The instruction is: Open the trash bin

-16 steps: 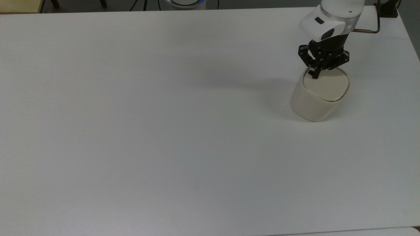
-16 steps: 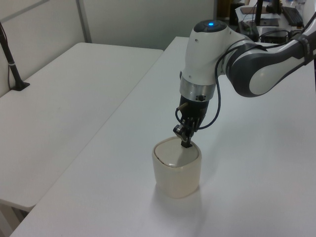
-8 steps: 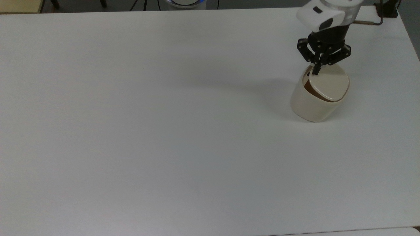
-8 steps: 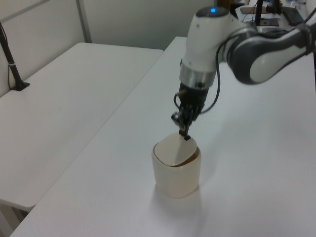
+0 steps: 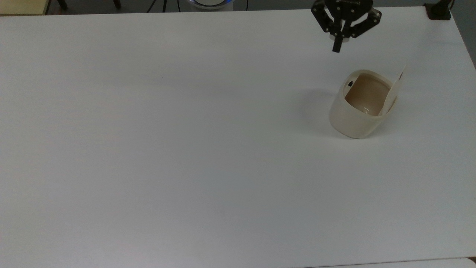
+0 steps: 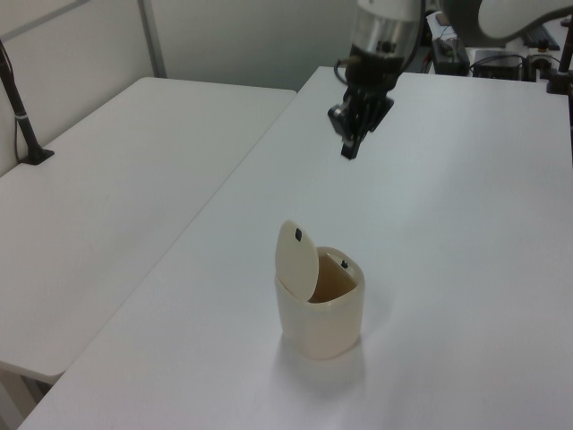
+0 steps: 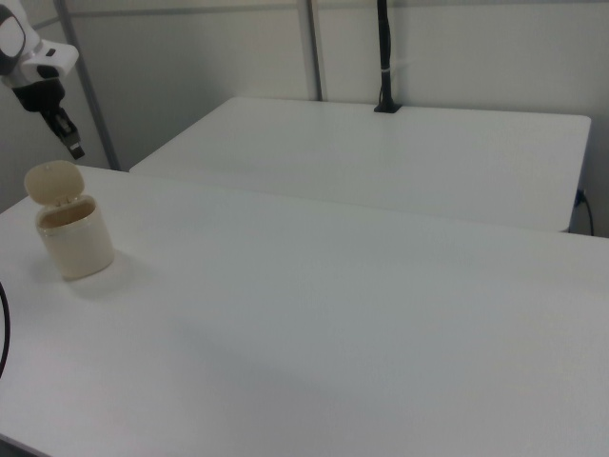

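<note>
White tabletop with the trash bin near the top view's right edge, lid upright, tan interior exposed, opening apparently complete; the gripper, fingers together, hangs well apart above.

Trash bin was cream w/ tan interior & black button; gripper black, table prob. white.

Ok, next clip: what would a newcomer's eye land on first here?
The cream trash bin near the top view's right edge, its lid standing upright and the tan inside showing. Then the black gripper, fingers together, hanging above the white table beyond the bin.
</note>
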Tool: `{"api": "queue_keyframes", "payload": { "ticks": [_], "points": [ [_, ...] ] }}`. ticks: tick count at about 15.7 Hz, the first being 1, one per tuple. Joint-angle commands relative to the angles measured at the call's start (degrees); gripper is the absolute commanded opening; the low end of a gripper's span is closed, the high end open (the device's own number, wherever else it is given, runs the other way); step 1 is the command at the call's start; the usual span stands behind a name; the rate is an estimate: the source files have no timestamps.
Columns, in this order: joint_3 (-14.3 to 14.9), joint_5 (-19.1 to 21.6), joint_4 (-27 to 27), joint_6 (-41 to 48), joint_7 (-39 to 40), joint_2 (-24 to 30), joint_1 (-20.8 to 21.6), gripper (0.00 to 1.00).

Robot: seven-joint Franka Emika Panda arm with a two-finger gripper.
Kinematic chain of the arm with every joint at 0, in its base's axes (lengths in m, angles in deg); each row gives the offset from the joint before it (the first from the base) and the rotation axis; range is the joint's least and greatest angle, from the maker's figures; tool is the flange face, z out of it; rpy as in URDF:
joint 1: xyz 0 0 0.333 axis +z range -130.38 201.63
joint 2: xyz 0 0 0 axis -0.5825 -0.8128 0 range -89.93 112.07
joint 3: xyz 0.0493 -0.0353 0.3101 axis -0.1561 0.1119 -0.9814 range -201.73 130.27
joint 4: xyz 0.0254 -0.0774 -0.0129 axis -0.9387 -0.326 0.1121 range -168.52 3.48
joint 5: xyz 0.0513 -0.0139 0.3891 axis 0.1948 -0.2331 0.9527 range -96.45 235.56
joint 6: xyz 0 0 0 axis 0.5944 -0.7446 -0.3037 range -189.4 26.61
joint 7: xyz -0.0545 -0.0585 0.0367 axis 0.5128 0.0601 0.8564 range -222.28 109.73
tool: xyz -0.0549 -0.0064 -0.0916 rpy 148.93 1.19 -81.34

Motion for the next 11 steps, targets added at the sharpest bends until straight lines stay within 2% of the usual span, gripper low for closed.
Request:
{"api": "queue_keyframes", "payload": {
  "ticks": [1, 3, 5, 8, 11],
  "points": [
    [0.3, 3.2, -2.1, 5.0, 6.7, 6.1, -4.2, 0.0],
    [0.5, 5.4, -3.3, 7.6, 11.9, 9.4, -7.4, 0.0],
    [0.7, 5.9, -3.4, 10.6, 14.4, 10.9, -10.8, 0.02],
    [3.4, 6.2, -3.8, 14.9, 20.8, 13.4, -14.1, 0.03],
    [4.3, 9.3, -4.2, 17.4, 27.3, 14.8, -18.7, 0.03]
  ]
}}
